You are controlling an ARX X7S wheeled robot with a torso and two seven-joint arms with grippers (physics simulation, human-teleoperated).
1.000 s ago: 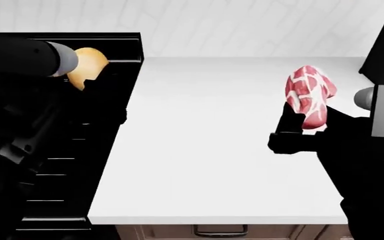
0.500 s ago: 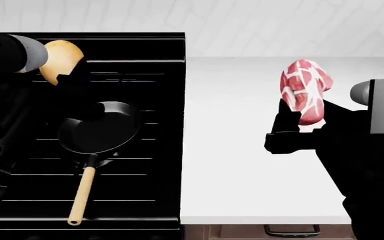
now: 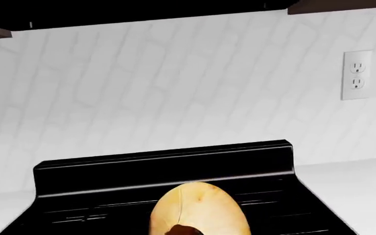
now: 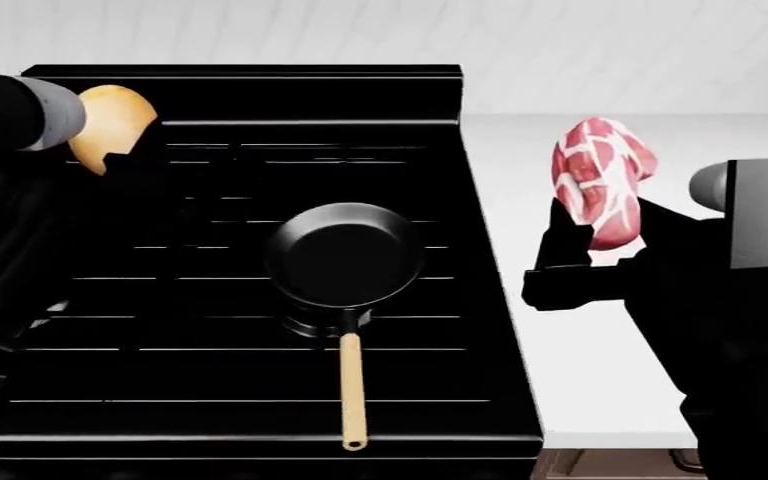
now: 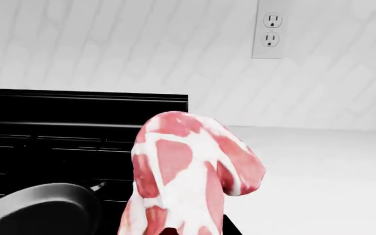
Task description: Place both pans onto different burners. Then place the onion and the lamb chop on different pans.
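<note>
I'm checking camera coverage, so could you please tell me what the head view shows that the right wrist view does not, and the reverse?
Only the head view shows the onion held at the left gripper, the pan's wooden handle, and the right gripper. Only the right wrist view shows the wall outlet. Both show the lamb chop, the pan, the stove and the white counter.

Glossy black pan [image 4: 345, 260] with pale wooden handle [image 4: 351, 390]; matt iron stove grates [image 4: 197, 340]; smooth white countertop [image 4: 518, 200].
</note>
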